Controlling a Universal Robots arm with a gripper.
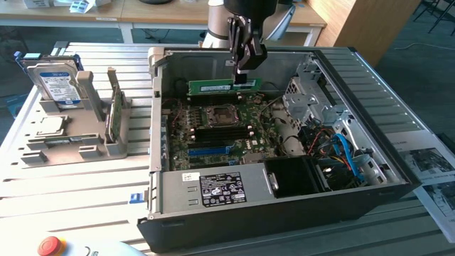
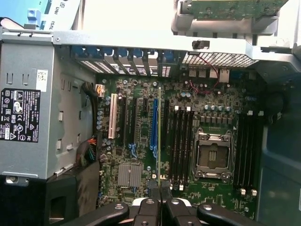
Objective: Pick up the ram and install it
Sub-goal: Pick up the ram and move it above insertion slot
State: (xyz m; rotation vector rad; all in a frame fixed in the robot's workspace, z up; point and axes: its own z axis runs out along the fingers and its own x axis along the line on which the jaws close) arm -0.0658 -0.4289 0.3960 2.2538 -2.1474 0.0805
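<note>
Pincer (image 1: 244, 80) clamped tight on the ram (image 1: 210, 87), towards the end at the exterior view's right. Stick held level and on edge above the motherboard (image 1: 220, 133), inside the open computer case (image 1: 284, 213).

arm (image 1: 249, 8) cut off at upper edge, red button (image 1: 51, 246) cropped below, ram (image 2: 159, 132) partly hidden in gripper (image 2: 160, 188)

Green ram (image 1: 210, 86) with a white label — dark green motherboard (image 1: 242, 140); blue cables (image 1: 346, 151); silver hard drive (image 1: 55, 80) labelled blue-white; grey power supply (image 1: 178, 193) — red button (image 1: 51, 246).
</note>
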